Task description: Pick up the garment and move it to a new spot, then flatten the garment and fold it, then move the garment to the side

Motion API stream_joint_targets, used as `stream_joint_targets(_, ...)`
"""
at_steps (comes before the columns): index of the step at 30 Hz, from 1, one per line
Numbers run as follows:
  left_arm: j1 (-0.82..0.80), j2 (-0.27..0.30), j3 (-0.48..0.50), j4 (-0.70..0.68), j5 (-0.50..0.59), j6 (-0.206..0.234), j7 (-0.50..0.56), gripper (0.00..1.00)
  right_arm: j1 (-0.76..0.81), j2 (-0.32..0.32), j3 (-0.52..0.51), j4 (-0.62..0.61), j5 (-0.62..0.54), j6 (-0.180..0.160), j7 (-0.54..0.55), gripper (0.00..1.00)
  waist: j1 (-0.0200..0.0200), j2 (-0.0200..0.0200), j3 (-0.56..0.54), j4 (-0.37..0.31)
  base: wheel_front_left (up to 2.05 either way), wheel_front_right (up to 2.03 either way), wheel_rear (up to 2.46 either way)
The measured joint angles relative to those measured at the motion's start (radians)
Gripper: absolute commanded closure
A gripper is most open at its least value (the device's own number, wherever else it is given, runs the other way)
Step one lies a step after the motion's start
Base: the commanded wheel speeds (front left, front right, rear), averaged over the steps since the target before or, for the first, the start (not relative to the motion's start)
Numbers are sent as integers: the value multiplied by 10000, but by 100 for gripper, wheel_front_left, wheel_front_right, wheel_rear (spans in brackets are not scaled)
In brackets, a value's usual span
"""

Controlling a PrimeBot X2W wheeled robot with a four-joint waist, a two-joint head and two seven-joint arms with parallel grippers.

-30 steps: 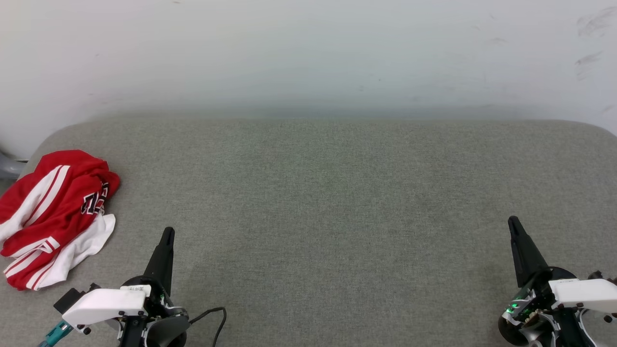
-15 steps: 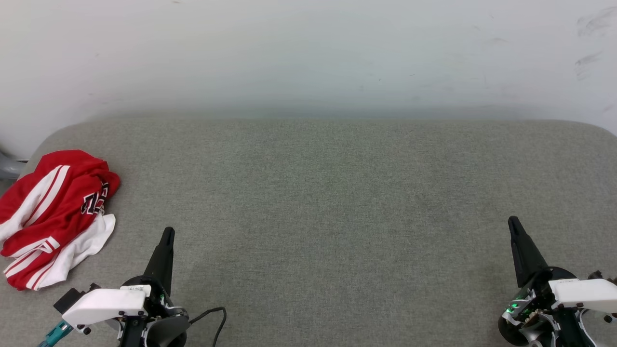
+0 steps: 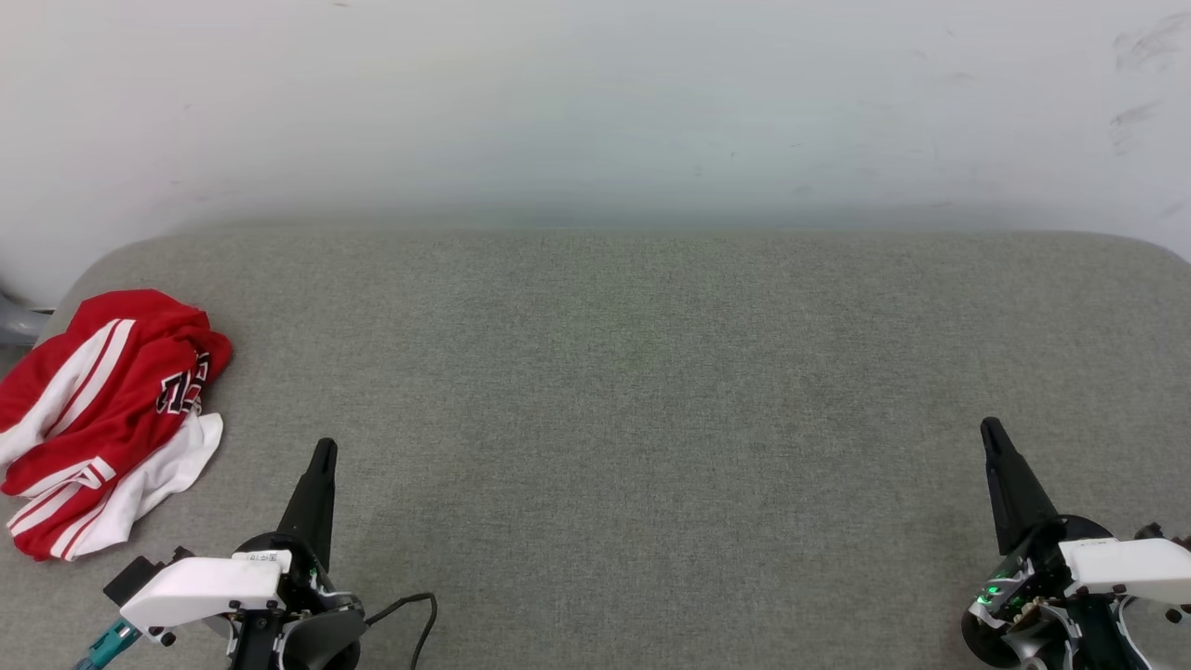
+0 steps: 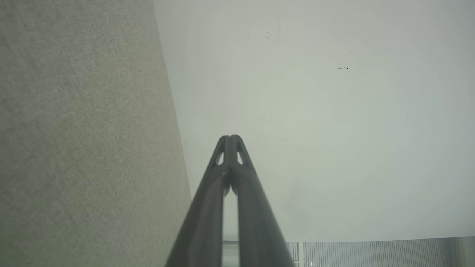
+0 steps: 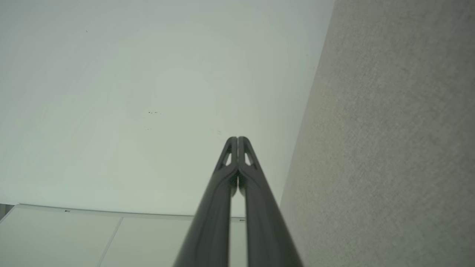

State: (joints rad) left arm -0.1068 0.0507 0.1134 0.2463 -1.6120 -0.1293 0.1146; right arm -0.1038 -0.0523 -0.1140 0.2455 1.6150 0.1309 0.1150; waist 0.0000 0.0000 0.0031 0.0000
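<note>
The head view is showing the garment (image 3: 102, 409) lying crumpled at the counter's (image 3: 633, 391) left edge, apart from the left end effector (image 3: 323, 451). The wrist views are facing the white wall (image 4: 334, 129), each showing its fingers pressed narrow, holding nothing; the right end effector (image 3: 988, 426) is hovering near the right edge.

grey fabric surface (image 3: 651, 391) (rounded far corners), crumpled red garment (image 3: 102, 409) lying at its left edge

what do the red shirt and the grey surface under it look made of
The garment: soft knit cloth, probably jersey, matte; it lies crumpled in limp folds. The grey surface: woven upholstery-like fabric, matte; a fine heathered weave shows, and rounded corners hint at padding beneath.
</note>
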Motion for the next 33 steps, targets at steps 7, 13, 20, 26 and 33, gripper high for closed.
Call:
stream_joint_targets(7, 0, 0, 0, 0, 0, 0, 0, 100, 0, 0, 0, 0, 0, 0, 0, 100, 0, 0, 0, 0, 0, 0, 0)
stream_joint_targets(13, 0, 0, 2, 0, 0, 0, 0, 100, 0, 0, 2, 0, 0, 0, 0, 100, 0, 0, 0, 0, 0, 0, 0)
stream_joint_targets(20, 0, 0, -4, 0, 0, 0, 0, 100, 0, 0, 2, 0, 0, 0, 0, 100, 0, 0, 0, 0, 0, 0, 0)
stream_joint_targets(26, 0, 0, 2, 0, 0, 0, 0, 0, 0, 0, 2, 0, 0, 0, 0, 0, 0, 0, 0, 0, 0, 0, 0)
stream_joint_targets(33, 458, -46, -88, 426, 6, 15, -100, 0, 504, 13, 36, 439, 2, -2, -94, 0, 0, 0, 5, 1, 0, 0, 0)
